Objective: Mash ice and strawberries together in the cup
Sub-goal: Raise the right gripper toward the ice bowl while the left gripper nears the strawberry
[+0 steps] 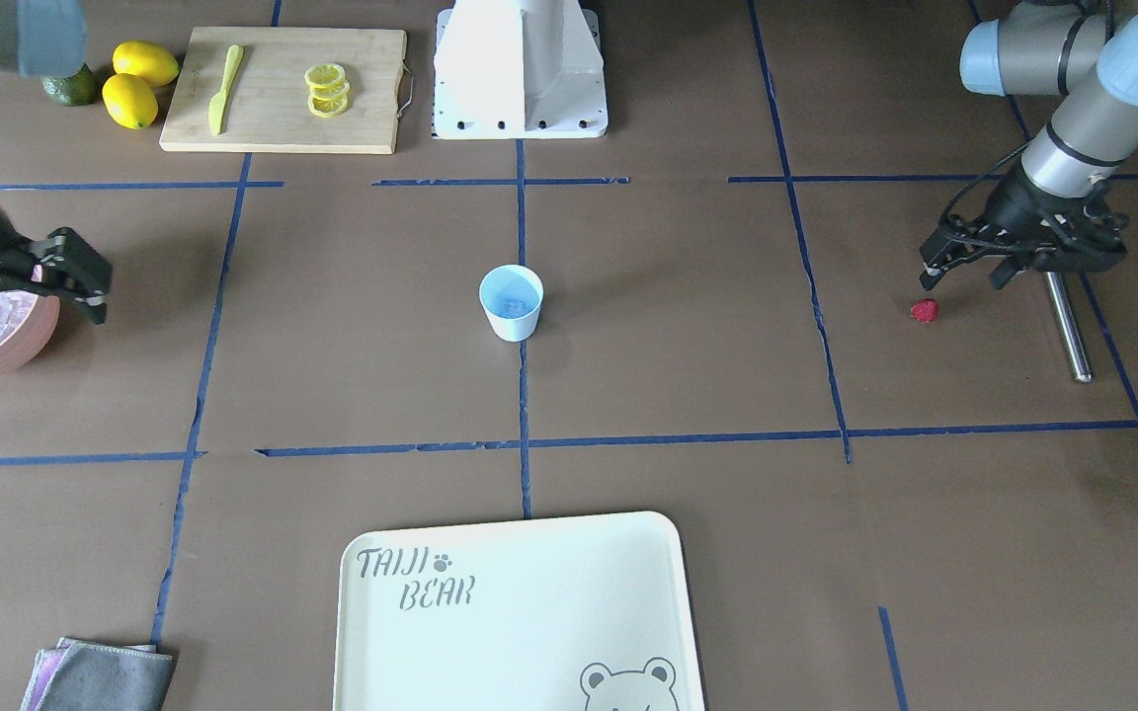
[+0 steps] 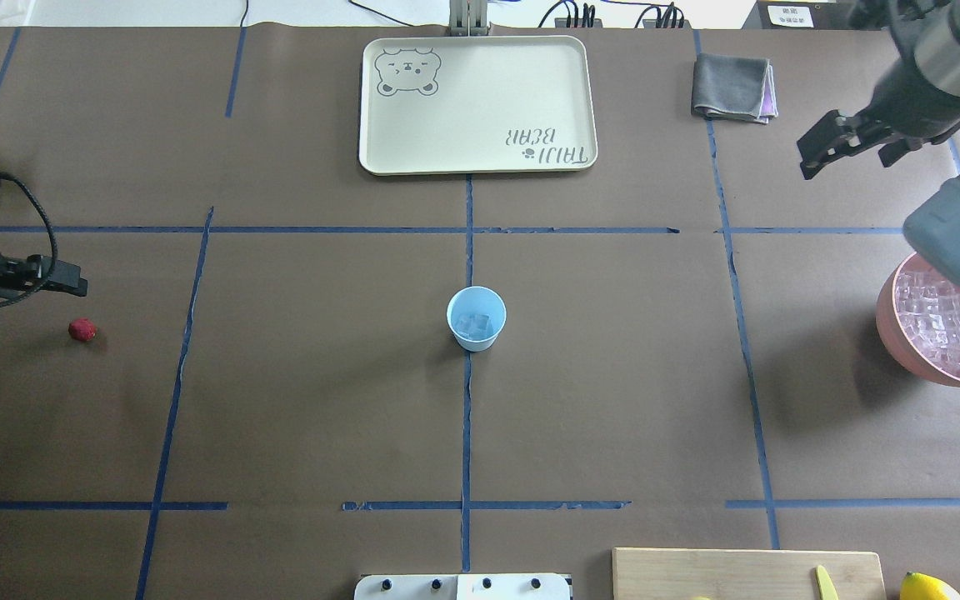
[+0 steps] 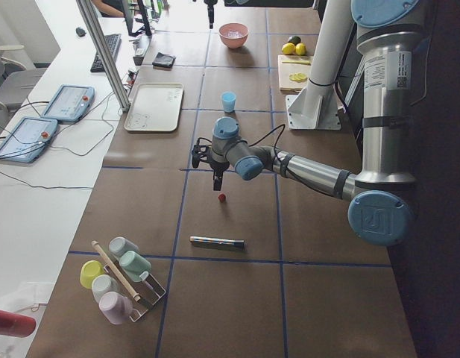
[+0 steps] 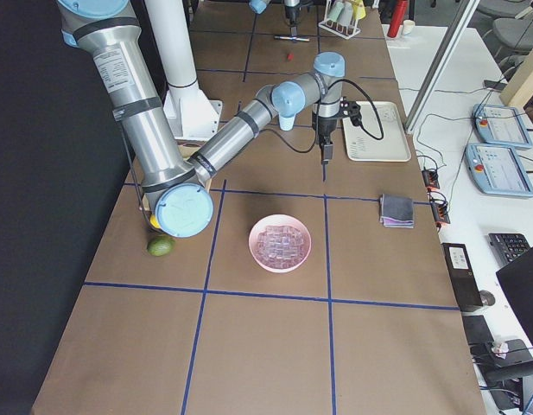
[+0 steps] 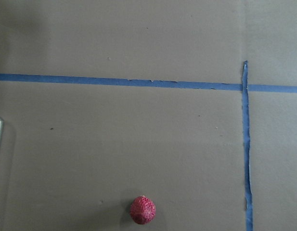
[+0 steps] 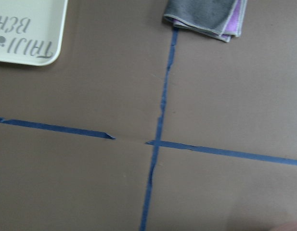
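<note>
While the strawberry (image 1: 924,311) lies near the spread left gripper (image 1: 964,278), the right gripper (image 2: 851,154), also spread, hangs far right; the cup (image 2: 477,342) holds ice (image 2: 473,323).

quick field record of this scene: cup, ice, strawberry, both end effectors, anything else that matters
cup: upright, centre of table, holds ice
strawberry: on table, outside cup, near left end effector
left end effector: open, empty
right end effector: open, empty, above table
pink bowl: robot's right side, holds more ice
mashing: not started
</note>
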`<state>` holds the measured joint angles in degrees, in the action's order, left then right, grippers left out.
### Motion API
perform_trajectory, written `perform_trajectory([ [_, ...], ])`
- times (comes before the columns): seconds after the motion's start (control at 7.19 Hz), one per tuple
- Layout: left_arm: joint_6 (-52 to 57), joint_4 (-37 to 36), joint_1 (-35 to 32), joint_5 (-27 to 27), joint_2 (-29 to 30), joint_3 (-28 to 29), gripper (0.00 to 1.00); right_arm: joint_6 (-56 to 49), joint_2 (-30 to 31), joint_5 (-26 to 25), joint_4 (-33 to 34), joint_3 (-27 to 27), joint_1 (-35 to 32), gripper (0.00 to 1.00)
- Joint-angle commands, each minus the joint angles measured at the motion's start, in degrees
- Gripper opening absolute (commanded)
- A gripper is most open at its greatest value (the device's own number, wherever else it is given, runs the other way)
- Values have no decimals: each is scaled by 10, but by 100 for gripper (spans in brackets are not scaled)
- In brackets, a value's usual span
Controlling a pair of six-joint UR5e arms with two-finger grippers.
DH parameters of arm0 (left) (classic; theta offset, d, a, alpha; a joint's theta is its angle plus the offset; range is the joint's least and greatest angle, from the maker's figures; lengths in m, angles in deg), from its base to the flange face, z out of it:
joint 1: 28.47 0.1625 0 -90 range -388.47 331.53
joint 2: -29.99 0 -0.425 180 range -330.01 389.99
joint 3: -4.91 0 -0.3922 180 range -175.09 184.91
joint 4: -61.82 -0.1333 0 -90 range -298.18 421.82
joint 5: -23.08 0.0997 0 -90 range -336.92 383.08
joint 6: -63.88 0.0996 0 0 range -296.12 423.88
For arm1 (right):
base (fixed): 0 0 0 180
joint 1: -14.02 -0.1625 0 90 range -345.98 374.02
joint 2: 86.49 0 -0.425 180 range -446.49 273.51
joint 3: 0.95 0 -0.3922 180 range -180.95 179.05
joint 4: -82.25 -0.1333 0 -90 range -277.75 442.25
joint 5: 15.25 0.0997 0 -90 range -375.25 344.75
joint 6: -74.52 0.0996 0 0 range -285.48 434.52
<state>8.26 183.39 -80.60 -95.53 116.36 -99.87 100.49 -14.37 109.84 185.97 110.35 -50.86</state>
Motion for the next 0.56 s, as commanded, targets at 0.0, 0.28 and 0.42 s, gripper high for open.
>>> perform_trajectory([
  [0.0,-21,47,29,27,6,54,100,-65,83,41,-43,-1,-59,99],
  [0.28,-21,50,33,27,4,69,100,-86,132,60,-90,-2,-82,99],
  [0.42,-22,50,35,26,2,69,100,-85,132,60,-90,-2,-82,99],
])
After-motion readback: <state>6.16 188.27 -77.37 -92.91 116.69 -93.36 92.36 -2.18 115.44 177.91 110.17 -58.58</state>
